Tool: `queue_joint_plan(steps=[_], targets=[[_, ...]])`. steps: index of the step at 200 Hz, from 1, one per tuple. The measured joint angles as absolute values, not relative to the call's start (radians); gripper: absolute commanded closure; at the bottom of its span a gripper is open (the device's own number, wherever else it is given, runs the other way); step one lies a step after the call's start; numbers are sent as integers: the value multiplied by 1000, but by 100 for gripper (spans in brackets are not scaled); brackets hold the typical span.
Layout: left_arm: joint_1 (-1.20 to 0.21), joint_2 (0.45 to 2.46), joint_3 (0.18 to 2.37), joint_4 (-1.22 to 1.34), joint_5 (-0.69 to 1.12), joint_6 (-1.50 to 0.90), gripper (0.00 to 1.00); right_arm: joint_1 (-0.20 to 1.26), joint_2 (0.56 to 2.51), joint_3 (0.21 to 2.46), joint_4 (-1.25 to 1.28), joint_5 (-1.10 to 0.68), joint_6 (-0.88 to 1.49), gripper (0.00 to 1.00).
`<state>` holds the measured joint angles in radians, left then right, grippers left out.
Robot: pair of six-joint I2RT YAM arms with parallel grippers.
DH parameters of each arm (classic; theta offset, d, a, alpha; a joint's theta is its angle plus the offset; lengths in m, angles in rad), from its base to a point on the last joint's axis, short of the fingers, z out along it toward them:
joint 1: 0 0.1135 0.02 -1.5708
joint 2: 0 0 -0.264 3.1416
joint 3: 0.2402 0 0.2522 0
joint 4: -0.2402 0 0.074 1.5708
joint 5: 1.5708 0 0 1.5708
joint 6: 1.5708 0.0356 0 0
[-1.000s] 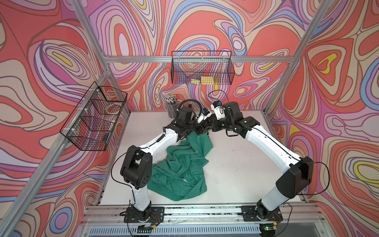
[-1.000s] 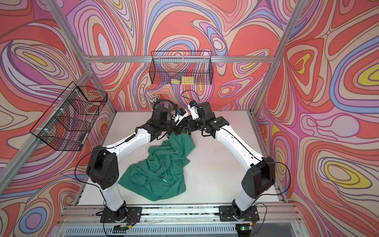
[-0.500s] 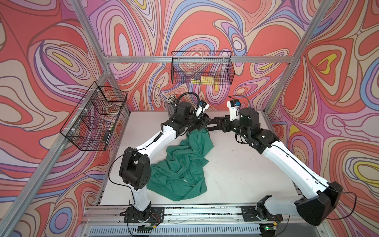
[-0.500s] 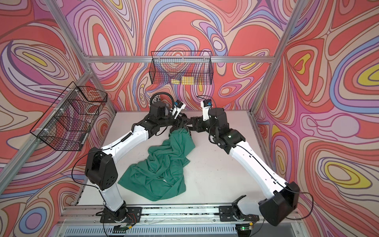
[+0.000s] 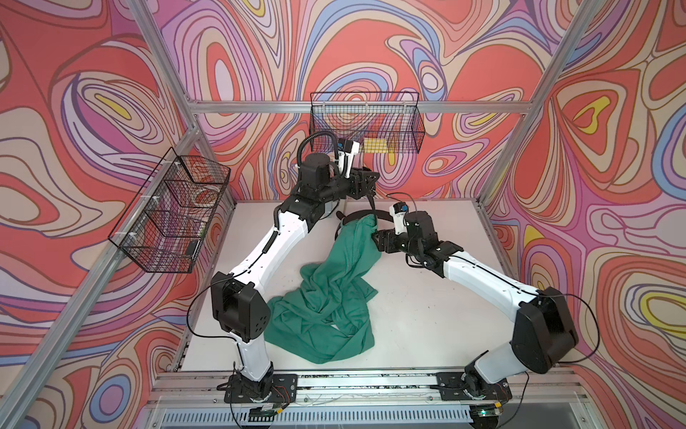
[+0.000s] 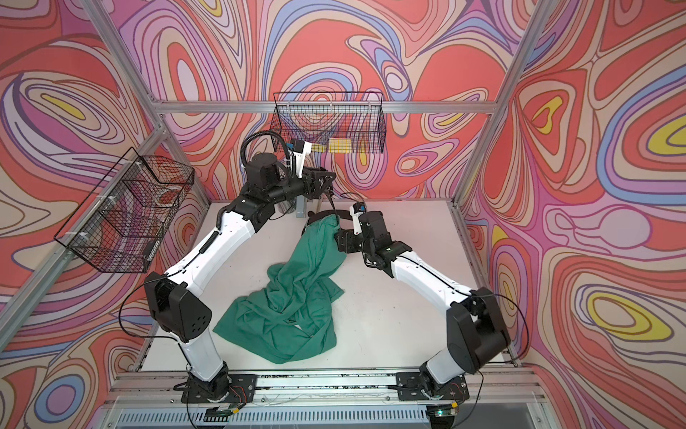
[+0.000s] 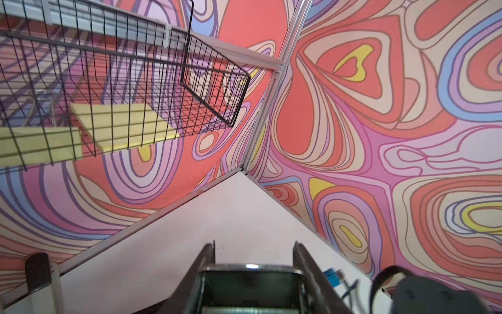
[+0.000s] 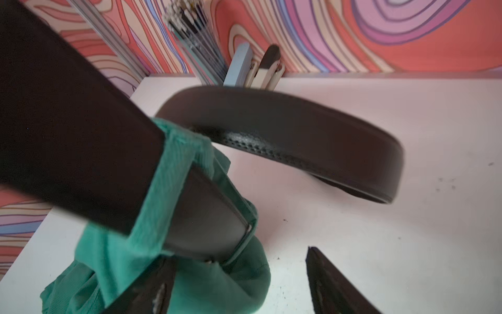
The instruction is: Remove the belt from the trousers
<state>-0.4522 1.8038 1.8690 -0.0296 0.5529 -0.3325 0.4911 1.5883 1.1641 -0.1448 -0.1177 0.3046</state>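
One trousers [image 8: 222, 288] loop [image 8: 163, 185] apparently rings belt [image 8: 285, 127]; right wrist only.

The belt [image 8: 271, 130] is a smooth, leather-like dark brown strap with a satin sheen and a stitched edge. The trousers [image 5: 334, 297] are soft teal cloth, matt, with a fine ribbed weave. The tabletop [image 5: 427, 304] is white, smooth and matt, with dark specks. The wire basket [image 5: 365, 122] is black coated metal. The frame rail [image 5: 260, 107] is bare brushed aluminium. The arm shells [image 5: 267, 256] are glossy white plastic.
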Motion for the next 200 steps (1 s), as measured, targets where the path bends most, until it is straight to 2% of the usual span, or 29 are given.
queue_joint_plan(steps=[21, 49, 82, 118, 133, 149, 168, 188, 200], targets=[[-452, 1802, 1895, -25, 552, -361, 100, 491, 1653, 1188, -119, -170, 322, 22], [-451, 1795, 1924, -24, 546, -392, 100, 492, 1684, 1199, -88, -188, 351, 28], [-440, 1768, 1967, -26, 535, -424, 100, 491, 1687, 1199, -87, -142, 362, 48], [-389, 1693, 1997, -22, 517, -477, 100, 469, 1687, 1198, -80, -115, 383, 53], [-364, 1647, 1992, -22, 505, -488, 100, 456, 1683, 1193, -53, -113, 388, 69], [-339, 1573, 1928, -10, 493, -496, 100, 443, 1663, 1182, -36, -112, 382, 86], [-325, 1457, 1759, 21, 469, -503, 100, 429, 1625, 1174, -49, -102, 369, 100], [-315, 1356, 1558, 77, 452, -505, 100, 403, 1588, 1174, -102, -86, 347, 100], [-312, 1322, 1442, 109, 445, -499, 97, 389, 1565, 1180, -147, -79, 319, 100]])
